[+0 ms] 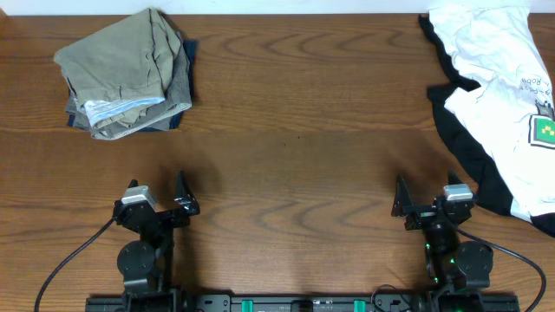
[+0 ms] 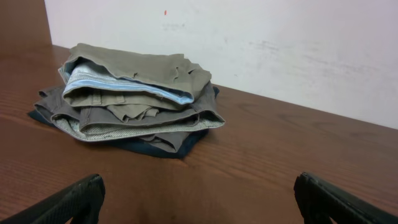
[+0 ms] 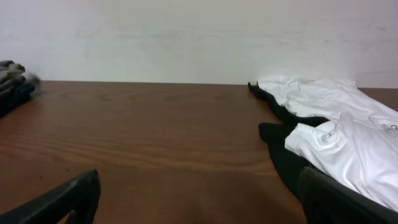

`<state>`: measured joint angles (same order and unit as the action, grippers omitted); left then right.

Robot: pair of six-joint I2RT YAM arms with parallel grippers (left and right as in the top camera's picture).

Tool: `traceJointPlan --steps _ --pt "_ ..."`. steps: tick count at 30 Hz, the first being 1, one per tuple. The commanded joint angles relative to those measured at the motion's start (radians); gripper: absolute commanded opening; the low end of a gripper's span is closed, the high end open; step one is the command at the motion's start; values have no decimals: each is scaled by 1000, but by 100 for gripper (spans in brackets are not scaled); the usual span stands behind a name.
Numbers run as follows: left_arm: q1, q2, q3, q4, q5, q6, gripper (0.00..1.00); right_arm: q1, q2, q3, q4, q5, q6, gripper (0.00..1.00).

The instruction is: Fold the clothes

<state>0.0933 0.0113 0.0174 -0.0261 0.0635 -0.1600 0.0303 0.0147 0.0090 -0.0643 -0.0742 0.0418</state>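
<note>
Left tool (image 1: pixel 158 196), right tool (image 1: pixel 428 201) wide, empty; white T-shirt (image 1: pixel 494 78) crumpled at right, long axis near-to-far.

Table (image 1: pixel 295 130) with folded pile (image 1: pixel 126 74), white T-shirt (image 1: pixel 503 78)

table (image 1: pixel 295 121): dark brown wood, wavy grain, fills most of the overhead view
wall (image 2: pixel 280 43): plain off-white, kinda scuffed, tiny red speck up high, meets the table's far edge
light: soft and even, slight sheen on the wood
</note>
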Motion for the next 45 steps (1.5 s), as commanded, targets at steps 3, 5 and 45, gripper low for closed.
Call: traceJointPlan --steps 3,5,45 --pt "-6 0 -13 -40 6 5 98 9 -8 -3 -4 7 10 99" --pt "-6 0 -13 -40 3 5 98 9 -8 -3 -4 7 10 99" --pt "-5 207 315 -98 4 37 98 7 314 395 161 -9 -65 99"
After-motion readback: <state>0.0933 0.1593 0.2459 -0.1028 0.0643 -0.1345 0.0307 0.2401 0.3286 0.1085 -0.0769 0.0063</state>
